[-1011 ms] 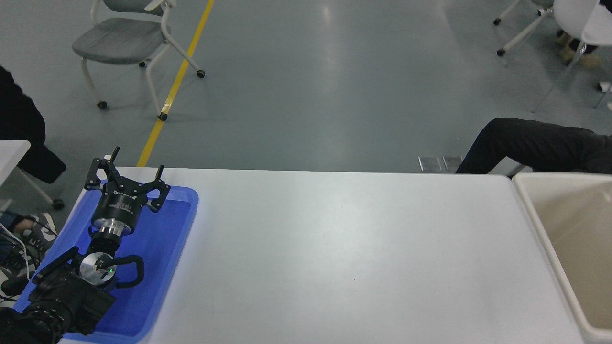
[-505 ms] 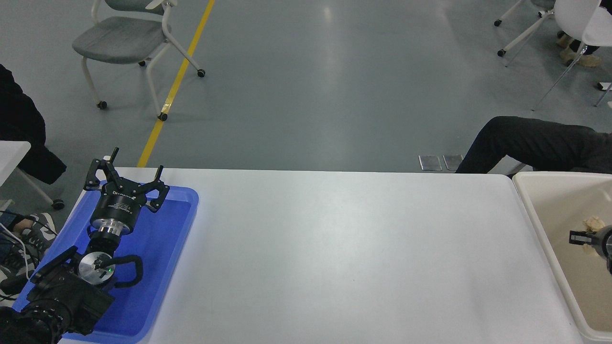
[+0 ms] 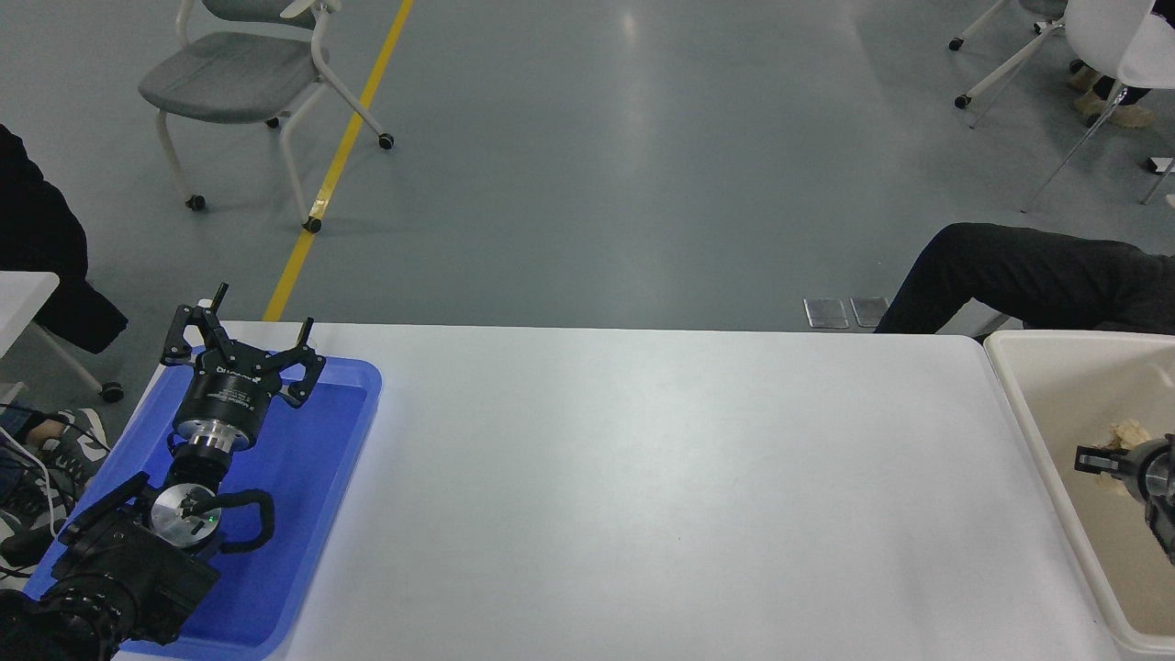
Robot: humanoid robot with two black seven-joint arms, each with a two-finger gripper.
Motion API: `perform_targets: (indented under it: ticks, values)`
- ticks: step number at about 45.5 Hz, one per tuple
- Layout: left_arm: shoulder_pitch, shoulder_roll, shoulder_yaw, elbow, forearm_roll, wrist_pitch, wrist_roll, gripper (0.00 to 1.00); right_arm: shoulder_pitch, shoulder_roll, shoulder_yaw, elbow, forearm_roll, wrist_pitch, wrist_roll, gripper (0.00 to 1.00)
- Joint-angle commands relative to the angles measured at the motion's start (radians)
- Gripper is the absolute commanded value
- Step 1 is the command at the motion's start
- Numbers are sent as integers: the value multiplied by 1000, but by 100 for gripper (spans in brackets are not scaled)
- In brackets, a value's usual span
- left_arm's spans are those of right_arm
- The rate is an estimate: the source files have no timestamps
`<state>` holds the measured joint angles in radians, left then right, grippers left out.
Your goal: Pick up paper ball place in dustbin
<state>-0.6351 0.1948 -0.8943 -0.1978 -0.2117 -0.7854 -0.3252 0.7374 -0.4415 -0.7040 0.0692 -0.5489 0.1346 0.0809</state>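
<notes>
The paper ball (image 3: 1129, 430), a tan wrinkly wad, shows at the right edge inside the outline of the cream dustbin (image 3: 1042, 450). My right gripper (image 3: 1106, 456) comes in from the right edge over the bin's inside and is letting go of the ball, which pokes out above and below its black fingers. Most of the right arm is out of view. My left gripper (image 3: 250, 323) is open and empty, parked over the blue tray (image 3: 312, 514) at the lower left.
A person's dark-clothed leg (image 3: 1028, 275) reaches in behind the table's far right corner, just beyond the bin. Chairs (image 3: 248, 73) stand on the grey floor beyond the white table (image 3: 661, 496).
My right gripper came into view from the right edge with the paper ball and has moved a little left and down over the bin. The left arm has not moved.
</notes>
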Motion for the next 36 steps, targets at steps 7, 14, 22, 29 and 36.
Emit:
perform_targets:
  ticks: [7,14,22,29,36]
  values:
    - [0,-2,0,0,0,0,2,100,14,3,58,0,13,0,0,100]
    - [0,0,0,0,0,0,0,100,25,12,198,11,98,2,2,100]
    - [0,0,2,0,0,0,0,100,106,4,435,60,222,4,2,100]
    - [2,2,0,0,0,0,0,100,155,-9,694,165,236,5,0,100]
    - [2,3,0,3,0,0,0,100,134,-89,1069,426,238,10,0,100]
